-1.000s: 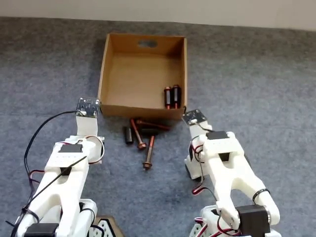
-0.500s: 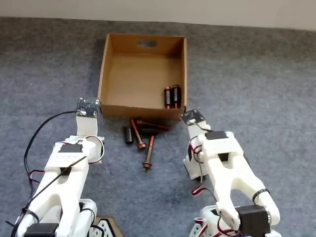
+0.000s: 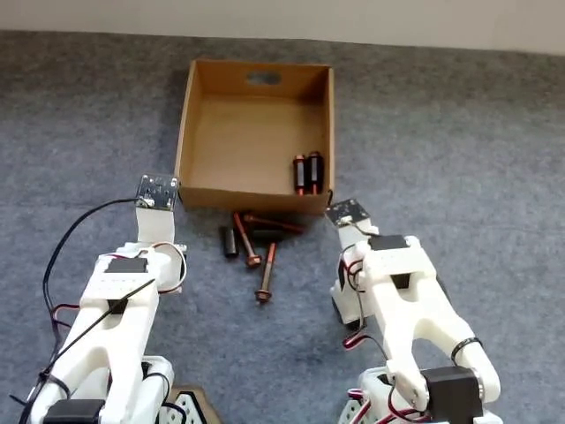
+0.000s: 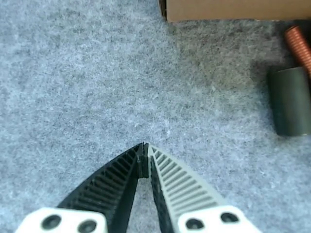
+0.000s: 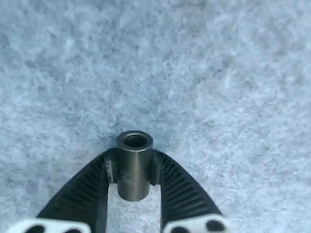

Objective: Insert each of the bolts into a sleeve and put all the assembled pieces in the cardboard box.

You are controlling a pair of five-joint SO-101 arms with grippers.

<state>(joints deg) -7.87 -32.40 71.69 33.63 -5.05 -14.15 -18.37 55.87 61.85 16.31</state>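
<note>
Right pincer (image 5: 132,162), one sleeve (image 5: 132,177) inside, slightly rightward; three loose bolts (image 3: 266,272).

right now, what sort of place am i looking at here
Most likely a robot practice bench: two white arms sit side by side on a grey carpeted table, with a cardboard box and loose bolts and sleeves set out in front of them.

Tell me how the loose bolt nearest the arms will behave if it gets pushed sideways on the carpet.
The bolt looks like rigid metal, so it should not bend and is probably heavy for its size. Its round shank would likely roll, curving around the wider head. The fuzzy carpet should stop it quickly.
</note>
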